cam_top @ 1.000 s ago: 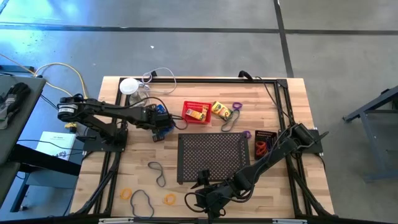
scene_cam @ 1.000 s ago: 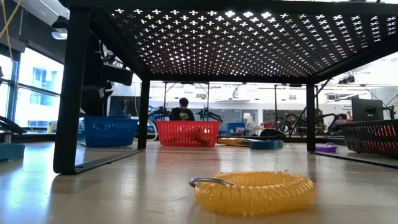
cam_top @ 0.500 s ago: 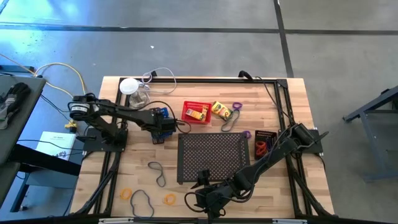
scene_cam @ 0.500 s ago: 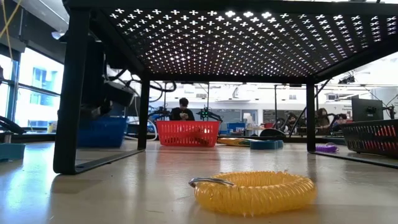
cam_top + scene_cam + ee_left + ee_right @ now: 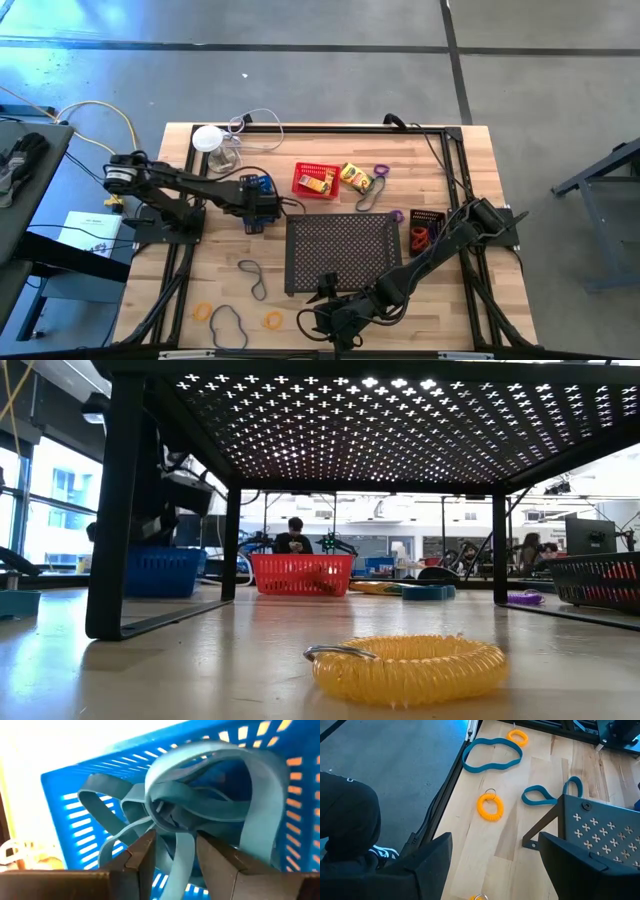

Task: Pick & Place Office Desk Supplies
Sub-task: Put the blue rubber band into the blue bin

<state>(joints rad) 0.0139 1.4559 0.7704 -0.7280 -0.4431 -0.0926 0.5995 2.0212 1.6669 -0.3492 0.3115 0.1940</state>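
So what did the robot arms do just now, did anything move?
The left arm's tool lowered slightly over the blue basket, then eased back a little. Its fingers are part open just over a bunch of rubber bands in the basket. The right tool, red basket and loose bands stayed put.

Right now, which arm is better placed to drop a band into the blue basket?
Left. Its pincer hangs over the blue basket with teal bands bunched just past its fingertips. The right pincer is open at the table's near edge, by the orange coil.
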